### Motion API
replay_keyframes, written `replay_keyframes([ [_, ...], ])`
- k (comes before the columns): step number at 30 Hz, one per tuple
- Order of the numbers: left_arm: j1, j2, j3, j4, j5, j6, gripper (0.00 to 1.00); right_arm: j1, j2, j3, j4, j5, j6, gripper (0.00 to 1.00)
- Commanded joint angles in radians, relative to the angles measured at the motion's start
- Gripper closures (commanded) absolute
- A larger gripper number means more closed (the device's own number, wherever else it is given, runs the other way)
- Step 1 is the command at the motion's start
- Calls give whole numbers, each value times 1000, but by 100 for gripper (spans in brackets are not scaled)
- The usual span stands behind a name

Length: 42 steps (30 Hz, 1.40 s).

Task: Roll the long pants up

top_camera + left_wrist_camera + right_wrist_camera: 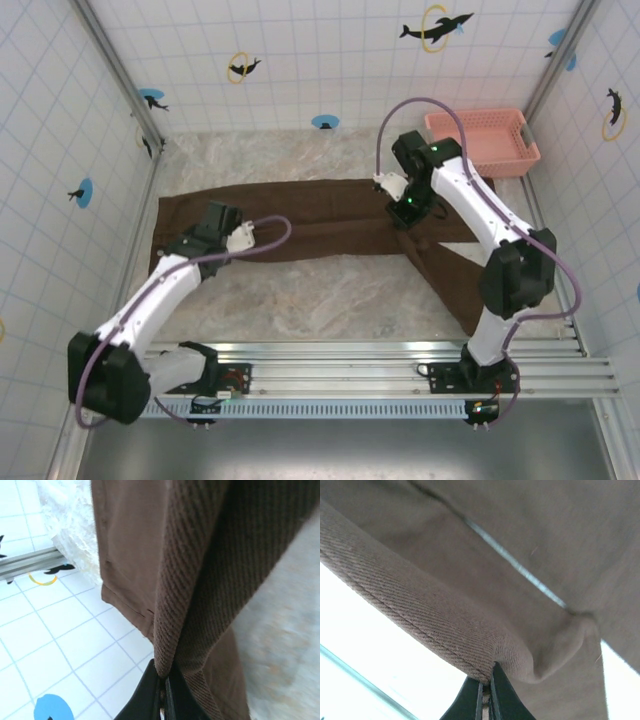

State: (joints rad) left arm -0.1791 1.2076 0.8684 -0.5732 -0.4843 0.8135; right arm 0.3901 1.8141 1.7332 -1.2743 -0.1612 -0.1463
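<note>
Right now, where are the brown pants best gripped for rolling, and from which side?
Probably a folded edge, approached sideways, low over the table. The pants are partly lifted in folds; the left gripper and right gripper are each shut on such a thick doubled edge.

Matt brown twill-cloth pants (320, 215)

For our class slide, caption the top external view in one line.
Both arms' jaws shut on brown pants spread across the table, pink basket beyond.
</note>
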Motion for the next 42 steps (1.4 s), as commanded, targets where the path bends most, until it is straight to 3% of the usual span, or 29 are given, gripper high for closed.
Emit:
replay_keyframes([
  [1,92,125,111,120,-32,79,100,-33,108,138,-66,110,-20,95],
  [5,150,312,277,222,0,118,100,-70,229,277,-72,120,-15,95],
  [13,163,704,657,209,61,128,100,-110,472,497,-76,140,-17,94],
  [21,177,914,763,245,80,97,100,-114,742,808,-93,107,47,90],
  [27,189,1005,824,308,23,85,100,-111,799,870,-7,118,97,85],
  [30,190,1048,866,347,-14,84,92,-99,802,869,67,144,94,64],
  [31,190,1060,882,349,-21,78,69,-91,802,870,97,175,93,58],
  [32,190,1067,892,363,-31,68,29,-87,798,870,122,202,92,52],
  [33,188,1076,908,369,-42,60,3,-81,797,870,157,213,87,46],
  [37,186,1070,937,366,-15,30,3,-81,797,915,223,273,114,38],
  [42,187,1022,950,330,-32,-45,3,-65,676,881,102,313,93,38],
])
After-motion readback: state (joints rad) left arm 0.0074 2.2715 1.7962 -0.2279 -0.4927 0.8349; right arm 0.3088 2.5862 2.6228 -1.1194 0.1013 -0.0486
